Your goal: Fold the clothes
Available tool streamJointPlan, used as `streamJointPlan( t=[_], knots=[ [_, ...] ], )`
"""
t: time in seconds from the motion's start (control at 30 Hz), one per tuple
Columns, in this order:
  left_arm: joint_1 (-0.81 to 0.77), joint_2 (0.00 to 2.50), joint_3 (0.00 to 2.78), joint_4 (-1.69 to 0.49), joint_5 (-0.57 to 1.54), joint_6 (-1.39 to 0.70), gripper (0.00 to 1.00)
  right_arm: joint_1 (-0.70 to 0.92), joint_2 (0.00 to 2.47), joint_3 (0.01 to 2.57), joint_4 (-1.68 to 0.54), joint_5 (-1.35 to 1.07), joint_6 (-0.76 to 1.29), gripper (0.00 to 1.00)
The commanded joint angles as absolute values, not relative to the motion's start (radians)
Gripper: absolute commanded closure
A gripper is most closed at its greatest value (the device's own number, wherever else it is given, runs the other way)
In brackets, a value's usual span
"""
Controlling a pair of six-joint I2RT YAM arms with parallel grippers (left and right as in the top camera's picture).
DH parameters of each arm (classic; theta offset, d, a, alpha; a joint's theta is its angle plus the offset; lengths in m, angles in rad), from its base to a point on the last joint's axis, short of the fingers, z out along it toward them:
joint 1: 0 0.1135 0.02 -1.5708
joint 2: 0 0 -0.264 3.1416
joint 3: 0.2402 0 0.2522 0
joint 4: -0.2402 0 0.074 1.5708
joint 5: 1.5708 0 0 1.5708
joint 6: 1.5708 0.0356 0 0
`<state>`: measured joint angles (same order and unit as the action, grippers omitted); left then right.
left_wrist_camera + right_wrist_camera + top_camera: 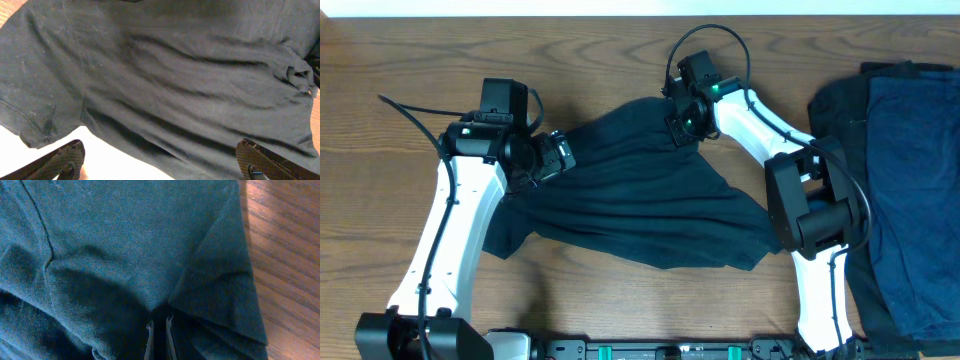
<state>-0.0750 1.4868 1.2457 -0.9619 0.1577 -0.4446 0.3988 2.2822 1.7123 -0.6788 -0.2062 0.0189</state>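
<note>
Seen from above, a wooden table (620,60) with my two white arms reaching in from the near edge. A black T-shirt (640,205) lies rumpled across the middle of the table, between my two claws. Its cloth rises to a peak at the far right corner, where my right claw (680,125) meets it. A pile of dark clothes (900,180), black and navy blue, sits at the right edge of the table, apart from the shirt and beside my right arm.

My left claw (563,155) sits over the shirt's left side, near its upper edge. In its own camera the two dark fingers (60,160) stand at the bottom corners of the view, spread as wide as they go, with nothing between them but the wrinkled black cloth below. I cannot tell whether they touch it. A short sleeve (30,120) with a stitched hem lies at the left of that view, over a pale strip of table.

My right claw's camera is filled with the shirt's cloth (it looks teal in this light). Bare wood grain runs down the right side. The two thin fingertips (149,340) show at the bottom centre, pressed nearly together, just starting to open over the shirt. A folded flap with a hem lies just to their right.
</note>
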Motion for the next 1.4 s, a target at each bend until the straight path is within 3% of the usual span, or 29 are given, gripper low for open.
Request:
streamJointPlan(
  t=[0.0,0.4,0.57,1.1,1.2,1.3,1.37],
  knots=[
    [-0.076,1.498,1.246,-0.964,0.157,-0.439,0.02,0.407,2.275,1.718,-0.665,-0.16,0.033,0.9],
    [-0.076,1.498,1.246,-0.964,0.157,-0.439,0.02,0.405,2.279,1.704,-0.575,-0.075,0.041,0.91],
    [-0.076,1.498,1.246,-0.964,0.157,-0.439,0.02,0.403,2.279,1.704,-0.494,-0.069,0.042,0.84],
    [-0.076,1.498,1.246,-0.964,0.157,-0.439,0.02,0.392,2.279,1.704,-0.443,0.147,0.067,0.75],
    [-0.076,1.498,1.246,-0.964,0.157,-0.439,0.02,0.384,2.279,1.704,-0.411,0.17,0.067,0.66],
    [-0.076,1.498,1.246,-0.964,0.157,-0.439,0.02,0.364,2.278,1.708,-0.351,0.172,0.107,0.42],
    [-0.076,1.498,1.246,-0.964,0.157,-0.439,0.02,0.345,2.273,1.729,-0.347,0.172,0.13,0.39]
  ],
)
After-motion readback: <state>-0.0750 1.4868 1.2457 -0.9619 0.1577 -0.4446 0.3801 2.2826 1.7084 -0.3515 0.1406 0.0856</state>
